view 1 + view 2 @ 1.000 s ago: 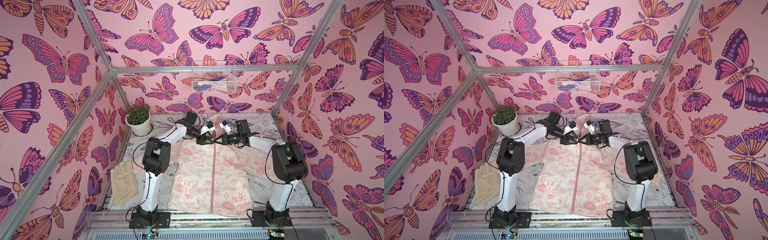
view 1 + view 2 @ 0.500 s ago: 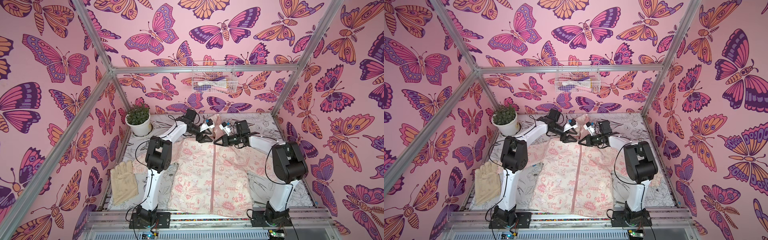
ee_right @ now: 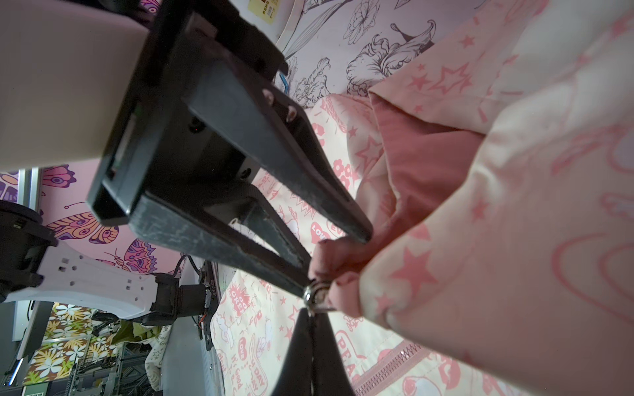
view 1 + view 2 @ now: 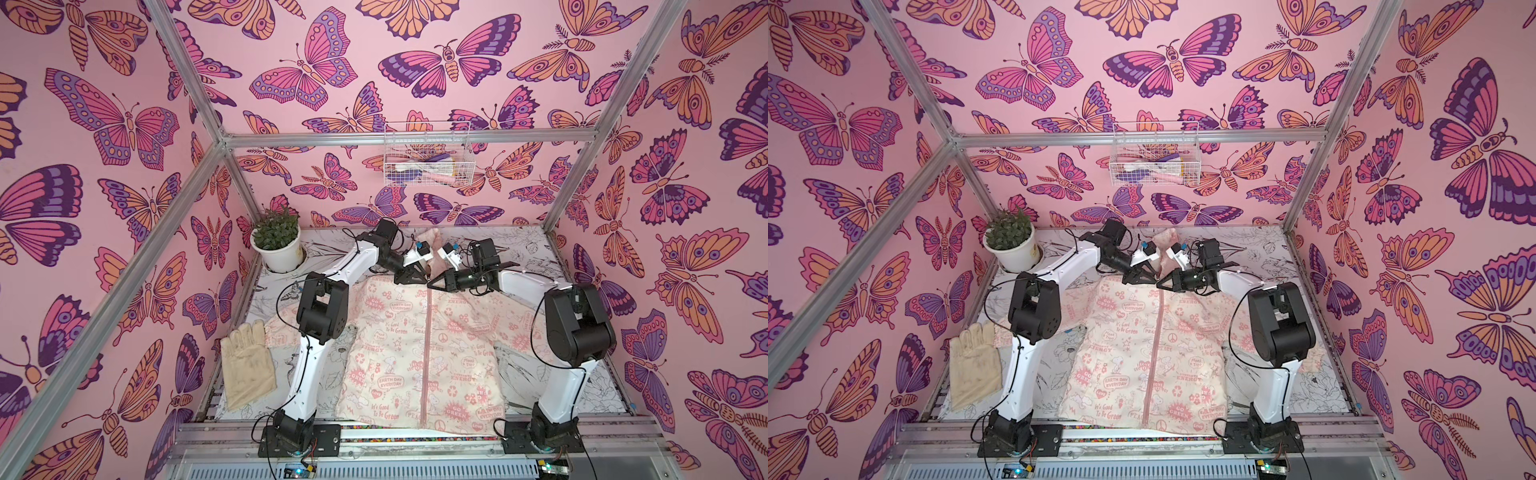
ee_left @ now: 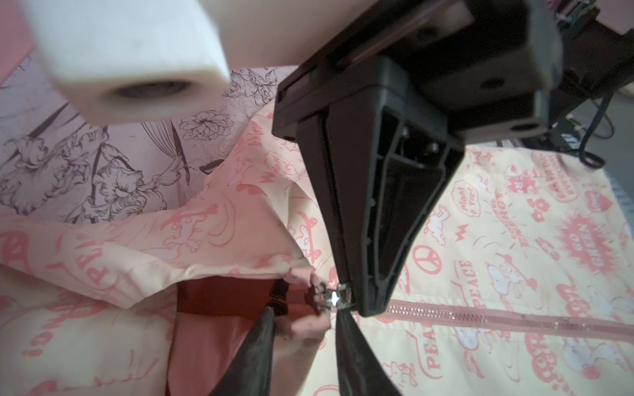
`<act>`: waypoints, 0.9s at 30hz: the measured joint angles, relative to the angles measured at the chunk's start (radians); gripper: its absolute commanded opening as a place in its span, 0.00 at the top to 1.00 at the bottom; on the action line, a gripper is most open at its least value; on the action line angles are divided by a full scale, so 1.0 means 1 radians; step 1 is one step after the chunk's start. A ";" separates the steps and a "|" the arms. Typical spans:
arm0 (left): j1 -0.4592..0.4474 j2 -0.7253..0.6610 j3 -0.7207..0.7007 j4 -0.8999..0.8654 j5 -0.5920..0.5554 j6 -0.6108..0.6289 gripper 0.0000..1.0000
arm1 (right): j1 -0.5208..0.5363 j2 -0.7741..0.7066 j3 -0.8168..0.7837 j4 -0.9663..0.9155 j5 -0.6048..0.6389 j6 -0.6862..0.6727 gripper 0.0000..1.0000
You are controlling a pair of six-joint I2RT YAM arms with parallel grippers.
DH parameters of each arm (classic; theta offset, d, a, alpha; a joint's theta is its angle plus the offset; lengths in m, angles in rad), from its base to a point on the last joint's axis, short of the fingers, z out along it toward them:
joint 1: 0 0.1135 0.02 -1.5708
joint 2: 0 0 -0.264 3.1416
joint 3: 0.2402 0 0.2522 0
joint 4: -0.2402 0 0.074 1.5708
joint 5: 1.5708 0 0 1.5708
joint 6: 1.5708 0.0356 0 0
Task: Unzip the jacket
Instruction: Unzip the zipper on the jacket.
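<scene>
The cream-pink jacket [image 4: 386, 357] [image 4: 1121, 357] lies flat on the table with its pink zipper [image 4: 428, 353] [image 5: 480, 313] closed. Both arms reach to the collar at the far end. My left gripper [image 5: 303, 313] [image 4: 417, 277] [image 4: 1147, 279] has its two fingers closing on either side of a bunched pink collar end [image 3: 329, 253]. My right gripper [image 3: 314, 317] [image 4: 432, 286] [image 4: 1160, 285] is shut, its tips on the silver zipper pull [image 3: 317, 296] [image 5: 338, 298] at the top of the zipper. The two grippers almost touch.
A beige glove [image 4: 247, 365] lies at the left table edge beside the left arm. A potted plant [image 4: 276, 243] stands in the far left corner. A wire basket [image 4: 426, 160] hangs on the back wall. The jacket's hood [image 4: 430, 240] is bunched behind the grippers.
My left gripper's jaws widened half a second ago and are now closing on the collar beside the zipper top. The right gripper stayed shut and shifted slightly toward the left gripper.
</scene>
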 measured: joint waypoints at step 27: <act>0.041 0.065 0.264 -0.212 0.036 0.018 1.00 | 0.006 0.076 0.026 0.188 0.082 0.202 1.00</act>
